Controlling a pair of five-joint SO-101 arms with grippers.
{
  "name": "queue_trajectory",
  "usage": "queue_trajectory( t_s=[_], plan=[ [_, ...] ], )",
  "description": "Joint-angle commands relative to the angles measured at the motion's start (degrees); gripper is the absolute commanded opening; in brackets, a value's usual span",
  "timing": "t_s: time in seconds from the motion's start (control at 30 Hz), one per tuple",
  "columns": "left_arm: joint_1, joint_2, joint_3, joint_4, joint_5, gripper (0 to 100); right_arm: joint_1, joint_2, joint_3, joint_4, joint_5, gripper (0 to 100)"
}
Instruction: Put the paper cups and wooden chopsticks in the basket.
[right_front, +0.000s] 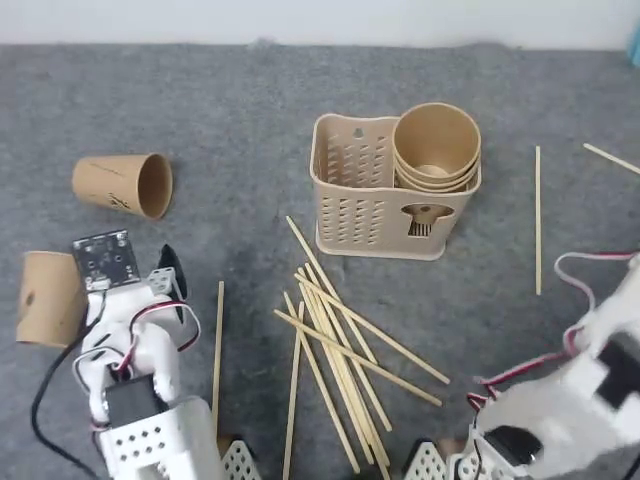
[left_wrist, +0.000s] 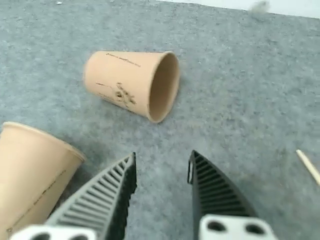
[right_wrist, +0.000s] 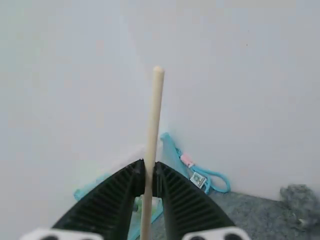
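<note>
- My left gripper (left_wrist: 162, 161), fingers spread: I'd close on the lying cup (left_wrist: 131, 85) by its rim, at eleven o'clock.
- My right gripper (right_wrist: 149, 169) pinches a chopstick (right_wrist: 154, 117); I'd lower it squarely into the basket (right_front: 358, 195).

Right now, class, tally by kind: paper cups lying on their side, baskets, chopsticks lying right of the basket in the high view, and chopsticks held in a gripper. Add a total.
Paper cups on their side: 2
Basket: 1
Chopsticks right of the basket: 2
Chopstick in the right gripper: 1
Total: 6
</note>
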Motion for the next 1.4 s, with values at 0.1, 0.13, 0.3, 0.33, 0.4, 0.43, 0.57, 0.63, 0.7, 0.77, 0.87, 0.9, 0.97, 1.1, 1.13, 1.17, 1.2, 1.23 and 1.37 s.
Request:
queue_trajectory(
  t_s=[0.1, 0.13, 0.3, 0.33, 0.4, 0.43, 0.57, 0.63, 0.7, 0.77, 0.87, 0.9, 0.97, 1.1, 1.13, 1.17, 1.2, 1.23, 1.37],
  plan=[
    [4.3, 7.6, 0.0, -4.5, 0.4, 17, -2.9, 21.1, -28.8, 0.3, 7.6, 0.8],
    [4.5, 8.8, 0.0, -5.5, 0.4, 17, -3.6, 24.4, -33.2, 0.3, 8.9, 0.8],
    [4.7, 15.2, -2.1, -7.2, 0.4, 17, -5.7, 39.4, -55.0, 5.2, 12.1, 0.7],
    [4.7, 16.6, -2.4, -8.0, 0.4, 17, -6.1, 42.2, -59.9, 8.6, 12.8, 0.7],
    [4.7, 19.6, -3.1, -9.4, 0.4, 17, -6.5, 47.8, -69.9, 14.6, 12.9, 0.7],
    [4.7, 21.1, -3.6, -9.9, 0.4, 17, -6.7, 50.8, -74.5, 16.9, 12.9, 0.7],
    [4.7, 27.4, -5.6, -12.1, 0.4, 17, -6.9, 62.3, -91.9, 19.6, 13.5, 0.7],
    [4.7, 29.8, -6.5, -12.7, 0.3, 17, -6.9, 67.2, -97.8, 19.5, 15.8, 0.7],
    [4.7, 31.6, -7.4, -12.8, 0.3, 17, -6.9, 71.3, -101.5, 18.2, 17.8, 0.7],
    [4.7, 32.7, -7.9, -12.8, 0.3, 17, -6.6, 74.2, -102.3, 14.8, 19.0, 0.7],
    [4.7, 32.8, -8.0, -12.8, 0.3, 17, -6.1, 76.5, -101.5, 13.7, 20.6, 0.7],
    [4.7, 32.8, -8.0, -12.8, 0.3, 17, -5.8, 76.7, -100.5, 14.4, 20.2, 0.7],
    [4.7, 32.8, -7.9, -12.8, 0.3, 17, -5.2, 76.7, -98.3, 16.0, 19.4, 0.7],
    [4.7, 32.8, -7.9, -12.8, 0.3, 17, -4.1, 76.6, -97.4, 23.3, 16.3, 0.7],
    [4.7, 32.8, -7.9, -12.8, 0.3, 17, -3.7, 76.6, -97.9, 26.2, 15.3, 0.7],
    [4.7, 32.8, -7.9, -12.8, 0.3, 17, -3.6, 76.6, -98.8, 29.6, 14.2, 0.7],
    [4.7, 32.8, -7.9, -12.8, 0.3, 17, -3.4, 76.6, -100.0, 33.3, 13.2, 0.7],
    [4.7, 32.8, -7.9, -12.8, 0.3, 17, -3.0, 76.6, -101.4, 37.3, 12.0, 0.7],
    [4.8, 32.8, -7.9, -12.8, 0.3, 17, -2.3, 76.4, -109.3, 58.0, 7.7, 0.7]
  ],
)
